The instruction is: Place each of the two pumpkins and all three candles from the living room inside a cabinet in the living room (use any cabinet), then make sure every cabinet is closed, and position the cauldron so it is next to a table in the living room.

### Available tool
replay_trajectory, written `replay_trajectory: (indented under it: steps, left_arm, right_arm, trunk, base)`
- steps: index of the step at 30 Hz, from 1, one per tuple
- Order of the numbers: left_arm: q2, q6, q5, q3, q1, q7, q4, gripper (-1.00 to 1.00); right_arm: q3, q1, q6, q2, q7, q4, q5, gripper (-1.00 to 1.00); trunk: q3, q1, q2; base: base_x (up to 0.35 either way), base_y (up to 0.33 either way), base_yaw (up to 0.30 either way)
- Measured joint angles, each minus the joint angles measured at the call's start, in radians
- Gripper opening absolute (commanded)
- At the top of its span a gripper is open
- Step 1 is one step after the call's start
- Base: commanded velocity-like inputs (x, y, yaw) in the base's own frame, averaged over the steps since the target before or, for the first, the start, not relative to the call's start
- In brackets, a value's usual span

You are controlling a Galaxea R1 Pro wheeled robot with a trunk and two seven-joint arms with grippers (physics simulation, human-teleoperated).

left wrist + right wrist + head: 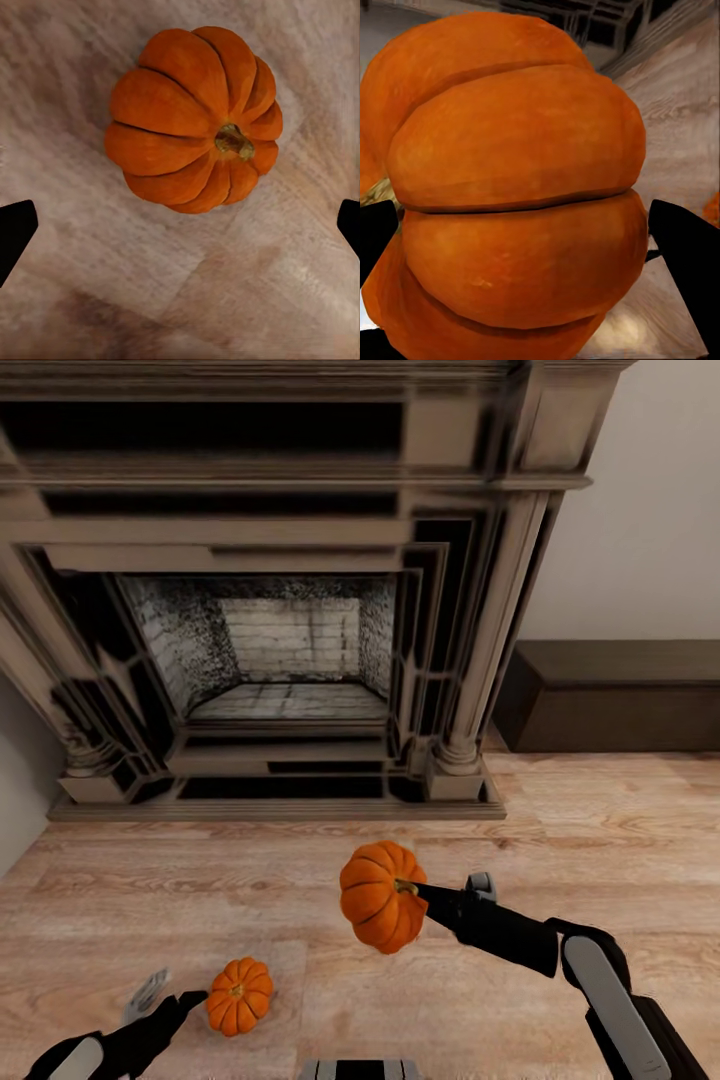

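One bright-orange ribbed pumpkin (380, 897) is held above the wooden floor (200, 890) by the right gripper (418, 890), tipped sideways with its stem toward the gripper. A second, smaller-looking pumpkin (239, 996) is seen upright on the floor, stem up. A dark-brown low cabinet (610, 705) is set against the wall.

Right arm reaches forward and inward from lower right, forearm raised off floor; right gripper (412, 888) clamped on pumpkin (380, 895), fingers either side (dark fingertips (686, 247) flank it in right wrist view). Left arm low at lower left, left gripper (180, 1000) spread wide, fingertips (15, 232) apart, empty, just beside second pumpkin (240, 996) on floor.
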Motion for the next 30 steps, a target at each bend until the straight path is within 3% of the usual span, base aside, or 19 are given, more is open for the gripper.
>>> replay_trajectory:
  steps: [4, 6, 12, 18, 22, 30]
  left_arm:
    - [0.024, 0.008, 0.002, 0.004, 0.0, -0.019, -0.005, 1.0]
    - [0.049, 0.02, 0.007, 0.006, 0.0, -0.04, -0.007, 1.0]
    - [0.088, 0.07, 0.013, 0.008, -0.041, -0.077, -0.016, 1.0]
    - [0.092, 0.077, 0.014, 0.009, -0.049, -0.085, -0.015, 1.0]
    - [0.093, 0.078, 0.016, 0.008, -0.049, -0.086, -0.015, 1.0]
    - [0.092, 0.078, 0.016, 0.009, -0.049, -0.087, -0.015, 1.0]
  right_arm:
    - [-0.003, -0.002, -0.003, -0.004, -0.003, 0.141, 0.005, -1.0]
    - [-0.02, -0.003, -0.009, 0.001, -0.001, 0.2, -0.002, -1.0]
    - [-0.044, -0.003, -0.102, 0.005, 0.001, 0.235, -0.009, -1.0]
    - [-0.045, -0.002, -0.13, 0.006, 0.001, 0.245, -0.008, -1.0]
    - [-0.044, 0.001, -0.211, 0.003, 0.016, 0.249, -0.012, -1.0]
    - [-0.043, 0.003, -0.242, 0.004, 0.011, 0.249, -0.011, -1.0]
  trunk:
    - [-0.015, 0.002, -0.001]
    - [-0.023, 0.003, -0.001]
    - [-0.046, 0.005, -0.003]
    - [-0.07, 0.008, -0.004]
    - [-0.085, 0.01, -0.005]
    - [-0.116, 0.013, -0.007]
  base:
    - [0.0, 0.0, 0.0]
    - [0.0, 0.0, 0.0]
    - [0.0, 0.0, 0.0]
    - [0.0, 0.0, 0.0]
    - [0.0, 0.0, 0.0]
    - [0.0, 0.0, 0.0]
